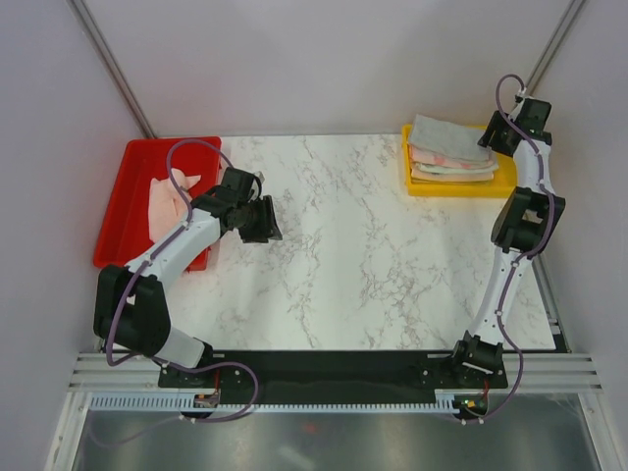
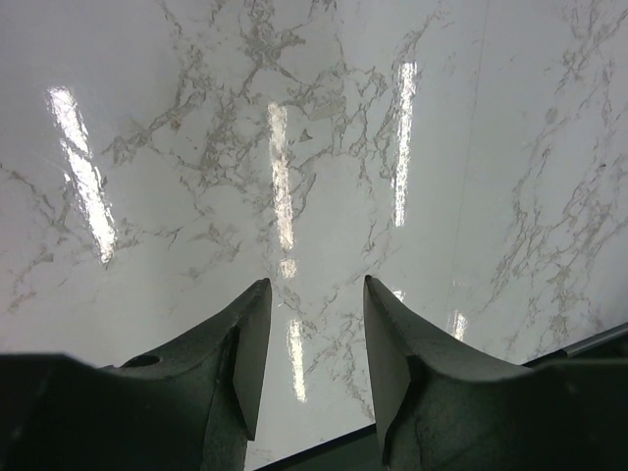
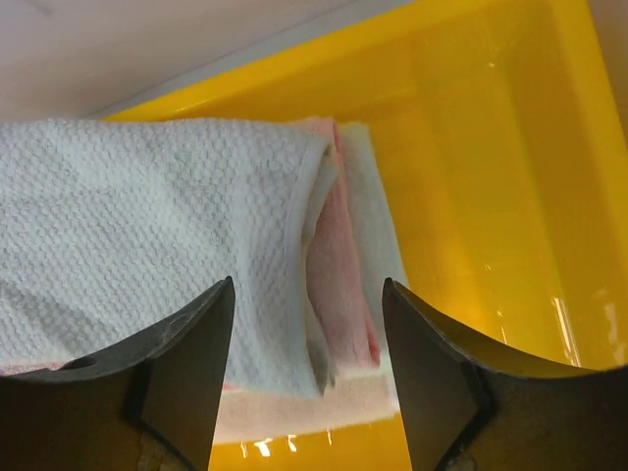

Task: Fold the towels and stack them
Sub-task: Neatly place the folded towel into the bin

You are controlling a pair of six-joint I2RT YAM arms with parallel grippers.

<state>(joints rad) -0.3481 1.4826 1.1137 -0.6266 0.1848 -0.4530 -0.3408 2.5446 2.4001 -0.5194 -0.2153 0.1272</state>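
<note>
Left tool [image 2: 316,285], right tool [image 3: 307,285] gape empty; stacked towels [image 1: 451,152] in yellow tray [image 1: 461,189], one pink towel [image 1: 165,206] in red tray [image 1: 123,196].

A glossy, marble-patterned table [image 2: 196,118] mirrors light strips, soft waffle-textured cloth towels [image 3: 128,226] fill a smooth, shiny yellow plastic tray [image 3: 481,147], and the fingers [image 3: 186,363] of the right gripper [image 3: 307,282] look matt, dark, faintly grainy.

Table [image 1: 373,255]: white marble-look top with grey veining, glossy, bright streaks of ceiling light across surface. Red tray [image 1: 123,211] at far left corner, long side along left edge. Yellow tray [image 1: 461,188] at far right corner, near far edge. Trays well apart, one at each end of far edge. Black strip [image 1: 334,368] runs along near edge.
</note>
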